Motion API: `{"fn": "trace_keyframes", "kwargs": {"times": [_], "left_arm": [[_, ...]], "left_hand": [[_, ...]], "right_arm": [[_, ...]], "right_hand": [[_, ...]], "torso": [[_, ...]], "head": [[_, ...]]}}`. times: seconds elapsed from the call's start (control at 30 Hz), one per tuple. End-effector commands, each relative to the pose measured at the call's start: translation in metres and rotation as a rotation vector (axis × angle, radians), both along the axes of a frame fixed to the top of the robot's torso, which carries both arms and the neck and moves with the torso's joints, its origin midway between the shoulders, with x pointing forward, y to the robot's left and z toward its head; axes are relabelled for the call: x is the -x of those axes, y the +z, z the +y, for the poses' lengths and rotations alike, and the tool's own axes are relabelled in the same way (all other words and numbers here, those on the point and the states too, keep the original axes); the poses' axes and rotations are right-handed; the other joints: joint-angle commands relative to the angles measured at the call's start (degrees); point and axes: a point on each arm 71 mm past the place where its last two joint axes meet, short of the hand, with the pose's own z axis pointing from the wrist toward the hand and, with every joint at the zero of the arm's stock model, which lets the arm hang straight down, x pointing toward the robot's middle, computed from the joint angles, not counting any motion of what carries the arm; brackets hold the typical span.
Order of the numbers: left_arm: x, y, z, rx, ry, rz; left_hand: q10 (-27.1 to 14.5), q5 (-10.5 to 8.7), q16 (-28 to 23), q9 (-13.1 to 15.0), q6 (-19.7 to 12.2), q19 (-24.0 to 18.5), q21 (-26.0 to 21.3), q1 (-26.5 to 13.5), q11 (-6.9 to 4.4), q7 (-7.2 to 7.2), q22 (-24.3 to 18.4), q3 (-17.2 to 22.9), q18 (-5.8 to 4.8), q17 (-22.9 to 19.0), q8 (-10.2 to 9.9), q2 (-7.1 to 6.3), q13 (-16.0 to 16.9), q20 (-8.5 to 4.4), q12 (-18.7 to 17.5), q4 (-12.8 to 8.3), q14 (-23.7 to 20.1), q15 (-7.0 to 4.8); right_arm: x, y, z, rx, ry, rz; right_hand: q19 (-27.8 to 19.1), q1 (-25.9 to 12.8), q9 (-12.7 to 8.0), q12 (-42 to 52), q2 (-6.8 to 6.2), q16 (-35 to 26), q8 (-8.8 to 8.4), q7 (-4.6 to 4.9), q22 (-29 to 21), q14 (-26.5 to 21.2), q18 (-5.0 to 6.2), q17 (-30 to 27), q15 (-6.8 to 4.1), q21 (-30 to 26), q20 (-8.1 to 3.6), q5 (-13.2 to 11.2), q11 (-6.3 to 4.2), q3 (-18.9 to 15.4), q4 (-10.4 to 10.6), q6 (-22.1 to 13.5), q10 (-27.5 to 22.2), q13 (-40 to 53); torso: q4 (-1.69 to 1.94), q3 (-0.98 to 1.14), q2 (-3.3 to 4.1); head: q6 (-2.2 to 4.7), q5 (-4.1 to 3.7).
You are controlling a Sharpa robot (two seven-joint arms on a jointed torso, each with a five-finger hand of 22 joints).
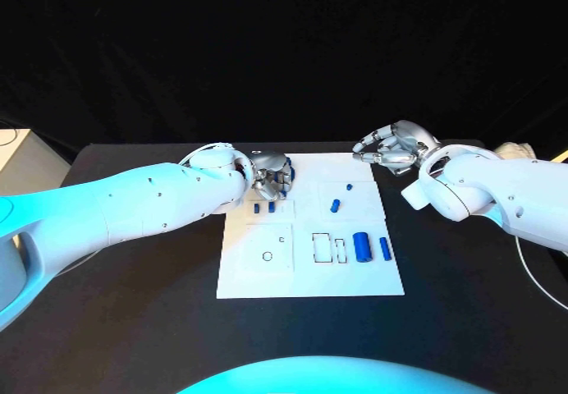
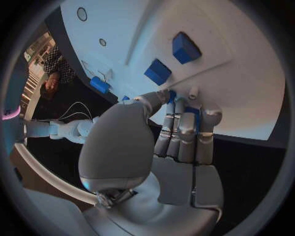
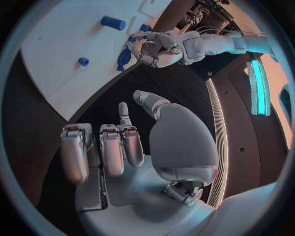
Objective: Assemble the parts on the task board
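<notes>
The place looked like a robotics lab or test cell. A black table [image 1: 142, 328] stood against a black backdrop [image 1: 284, 66], with a white task board [image 1: 310, 283] laid squarely in its middle and small blue parts [image 1: 361, 246] set out on it. In the right wrist view, racks of cabled equipment [image 3: 206, 10] and a glowing light strip [image 3: 258, 83] stood beyond the table.

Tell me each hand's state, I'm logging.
Left hand: holding a blue part.
Right hand: fingers curled in, holding nothing.
</notes>
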Motion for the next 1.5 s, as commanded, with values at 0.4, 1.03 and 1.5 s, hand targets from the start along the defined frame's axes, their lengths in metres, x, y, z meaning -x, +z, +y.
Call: {"fn": "trace_keyframes", "kwargs": {"times": [0.4, 1.03, 1.5], "left_arm": [[0.002, -0.003, -0.003, 0.002, -0.012, 0.031], [0.000, 0.001, 0.000, 0.060, 0.000, -0.019], [0.008, 0.020, 0.009, 0.211, 0.001, 0.021]], "left_hand": [[2.47, -0.20, 0.68, 0.20, 2.11, 0.81, 1.12, 0.20, -0.16, 0.14, 1.11, 1.44, -0.84, -0.32, -0.23, 1.32, -1.29, -0.17, -2.27, -1.24, 0.63, -0.18], [8.62, -0.16, 2.83, 0.76, 4.40, 5.41, 6.60, 1.20, -1.32, 0.07, 6.41, 3.76, -2.08, 3.79, -2.16, 3.65, -1.81, -1.47, -5.31, -5.66, 5.18, -1.50], [9.28, -0.14, 3.06, 0.93, 4.93, 5.88, 7.12, -0.10, -1.19, 0.16, 6.96, 3.47, -2.21, 4.22, -2.66, 3.32, -1.96, -1.41, -6.59, -5.75, 5.76, -1.32]], "right_arm": [[0.001, 0.001, 0.002, 0.001, 0.015, -0.006], [0.000, 0.001, 0.002, 0.001, 0.016, -0.008], [-0.001, 0.000, 0.002, 0.003, 0.016, -0.007]], "right_hand": [[4.59, 0.34, 0.10, 0.22, -0.07, 0.21, -0.35, 0.07, 13.21, 6.07, 0.44, 15.09, 0.20, -0.13, 0.17, 0.26, 0.16, 0.18, 0.27, 0.39, 6.07, 15.08], [4.61, 0.36, 0.12, 0.22, -0.06, 0.21, -0.37, 0.06, 13.23, 6.07, 0.43, 15.09, 0.19, -0.09, 0.16, 0.28, 0.15, 0.18, 0.28, 0.45, 6.07, 15.08], [4.61, 0.36, 0.12, 0.22, -0.06, 0.21, -0.37, 0.06, 13.23, 6.07, 0.43, 15.09, 0.19, -0.09, 0.16, 0.28, 0.15, 0.18, 0.28, 0.45, 6.07, 15.08]], "torso": [[0.07, -0.01, -0.08], [0.04, -0.03, -0.11], [0.19, 0.00, -0.23]], "head": [[-0.31, -0.32], [-0.02, -0.36], [0.59, -0.43]]}}
